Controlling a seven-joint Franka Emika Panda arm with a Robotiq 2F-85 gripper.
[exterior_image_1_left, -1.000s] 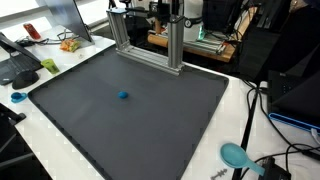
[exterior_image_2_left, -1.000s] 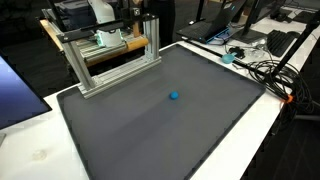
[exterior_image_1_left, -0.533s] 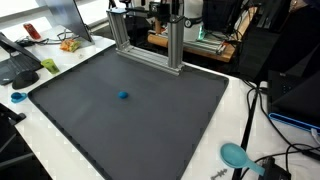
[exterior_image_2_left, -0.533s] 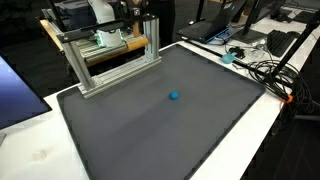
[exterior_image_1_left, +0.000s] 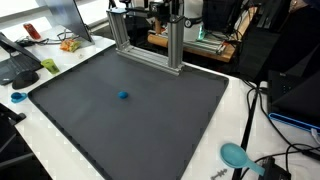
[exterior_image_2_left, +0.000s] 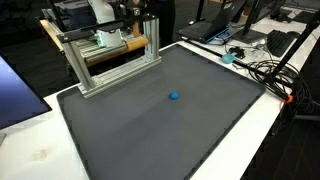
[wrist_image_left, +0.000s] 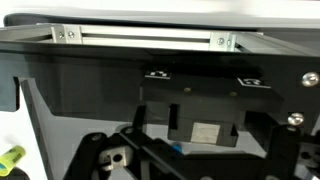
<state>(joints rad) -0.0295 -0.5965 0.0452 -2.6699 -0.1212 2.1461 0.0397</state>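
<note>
A small blue object (exterior_image_1_left: 123, 96) lies alone near the middle of a dark grey mat (exterior_image_1_left: 170, 120); it also shows in the other exterior view (exterior_image_2_left: 174, 96). An aluminium frame (exterior_image_1_left: 150, 40) stands at the mat's far edge, seen in both exterior views (exterior_image_2_left: 110, 60). I cannot pick out the gripper in either exterior view. In the wrist view, dark parts fill the lower picture below an aluminium rail (wrist_image_left: 140, 37). The jaws are not clear enough to tell open from shut. A tiny blue patch (wrist_image_left: 178, 148) shows between the dark parts.
The mat lies on a white table (exterior_image_1_left: 235, 110). A teal round object (exterior_image_1_left: 235, 154) and cables (exterior_image_2_left: 265, 70) lie at one side. A laptop (exterior_image_1_left: 20, 55), a small blue item (exterior_image_1_left: 17, 97) and clutter sit at the other side. Desks with equipment stand behind the frame.
</note>
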